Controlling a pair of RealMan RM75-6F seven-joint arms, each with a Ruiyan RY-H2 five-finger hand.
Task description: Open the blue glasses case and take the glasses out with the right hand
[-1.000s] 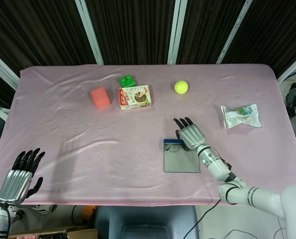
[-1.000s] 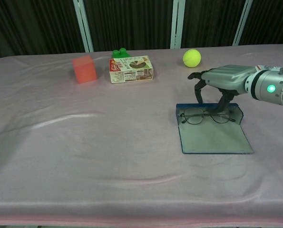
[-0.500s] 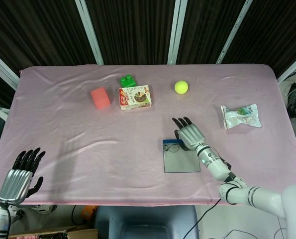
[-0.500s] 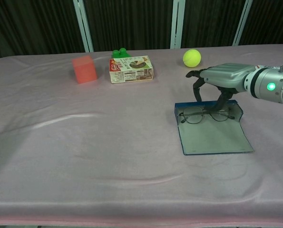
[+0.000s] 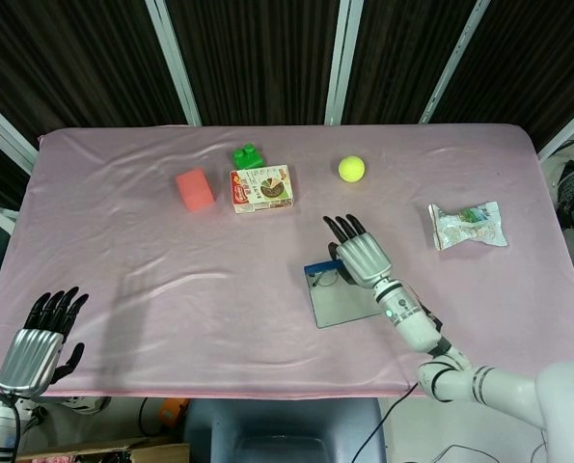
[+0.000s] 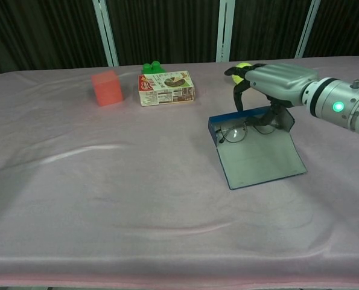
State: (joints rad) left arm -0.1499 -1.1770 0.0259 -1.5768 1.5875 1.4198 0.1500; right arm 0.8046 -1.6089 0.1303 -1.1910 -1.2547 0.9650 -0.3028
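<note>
The blue glasses case (image 6: 254,154) lay open, tilted, toward the desk's right front, glasses (image 6: 242,131) inside. The right hand (image 6: 276,81) was curled over them; whether they were pinched could not be told. The frame should be lifted gently, the case left behind.

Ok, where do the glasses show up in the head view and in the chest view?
Head view: glasses just right of centre, partly under the right hand.
Chest view: glasses right of centre, in the open blue case, below the hand's fingers.
Shared landmark: the tennis ball, beyond them.
</note>
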